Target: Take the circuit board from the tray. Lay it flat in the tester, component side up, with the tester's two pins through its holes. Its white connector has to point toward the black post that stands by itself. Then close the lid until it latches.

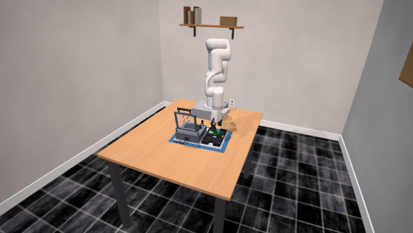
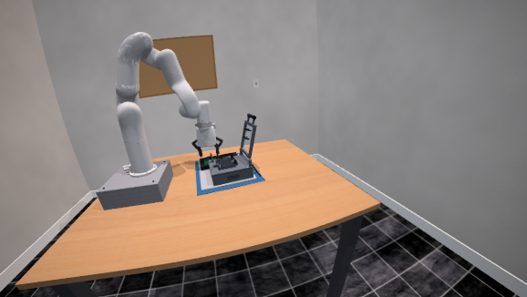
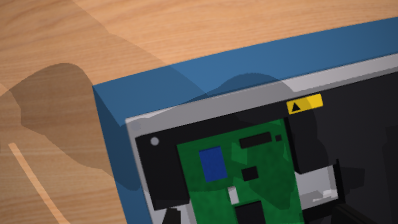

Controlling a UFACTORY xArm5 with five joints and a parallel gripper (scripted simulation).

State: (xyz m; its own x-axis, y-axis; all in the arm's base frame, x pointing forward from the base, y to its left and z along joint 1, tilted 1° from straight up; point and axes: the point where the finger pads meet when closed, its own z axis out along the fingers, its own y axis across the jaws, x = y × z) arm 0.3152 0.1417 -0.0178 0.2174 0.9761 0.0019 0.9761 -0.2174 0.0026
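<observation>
Reaching over the tan wooden table (image 1: 153, 150) (image 2: 219, 214) (image 3: 45, 30) with the white jointed arm (image 1: 216, 58) (image 2: 128, 68). On the blue rectangular mat (image 1: 223, 149) (image 2: 199, 182) (image 3: 185, 72), the grey boxy tester (image 1: 189, 136) (image 2: 232, 175), its grey frame-like lid (image 1: 176, 119) (image 2: 253, 138) raised, beside the flat black plastic tray (image 1: 211, 139) (image 2: 228, 156) (image 3: 162, 180). Holding nothing in the black two-fingered gripper (image 1: 216, 125) (image 2: 209, 154) (image 3: 260, 217), fingers spread wide, low over the tray. Between them in the wrist view, the green rectangular circuit board (image 1: 216, 132) (image 2: 206, 161) (image 3: 200, 195), component side up in the tray.
</observation>
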